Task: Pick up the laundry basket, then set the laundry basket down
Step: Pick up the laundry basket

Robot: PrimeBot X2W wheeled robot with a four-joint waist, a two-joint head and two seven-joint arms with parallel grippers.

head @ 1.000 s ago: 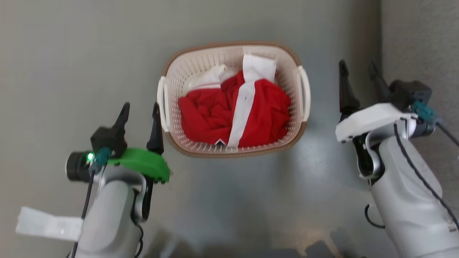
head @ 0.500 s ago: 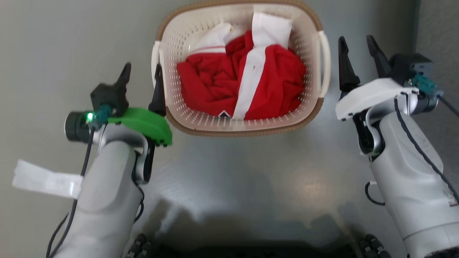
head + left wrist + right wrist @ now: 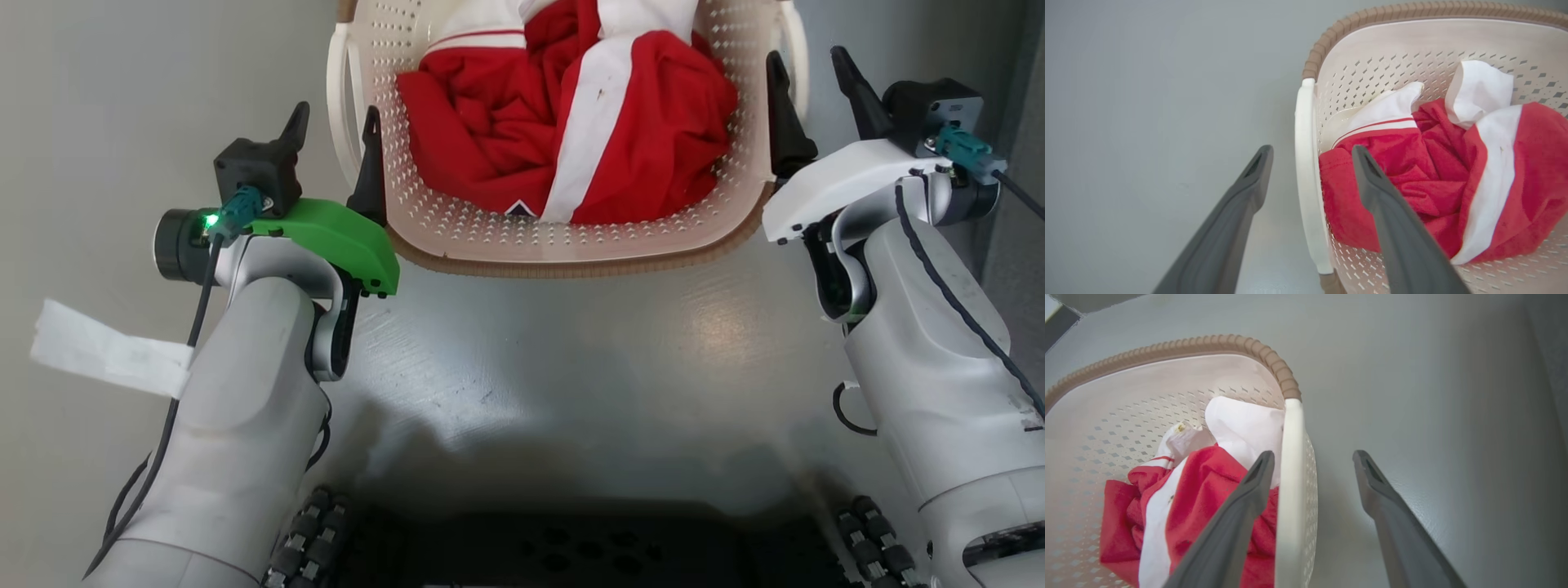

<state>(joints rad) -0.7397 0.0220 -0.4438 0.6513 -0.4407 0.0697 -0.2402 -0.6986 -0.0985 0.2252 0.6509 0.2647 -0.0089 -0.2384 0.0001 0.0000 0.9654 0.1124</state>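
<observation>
Laundry basket [image 3: 563,242] sat on the grey floor [image 3: 571,367], far centre, between both arms (red-and-white clothes [image 3: 571,122] inside). Left gripper [image 3: 337,110] was wide open, straddling the left handle [image 3: 1306,183]: one finger inside the rim, one outside. Right gripper [image 3: 804,54] was the same on the right handle [image 3: 1288,490]. Nothing gripped.

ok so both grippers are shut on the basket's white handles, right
Not shut: both are open. The left gripper straddles the left handle of the laundry basket, the right gripper the right handle, as the two wrist views show.
</observation>
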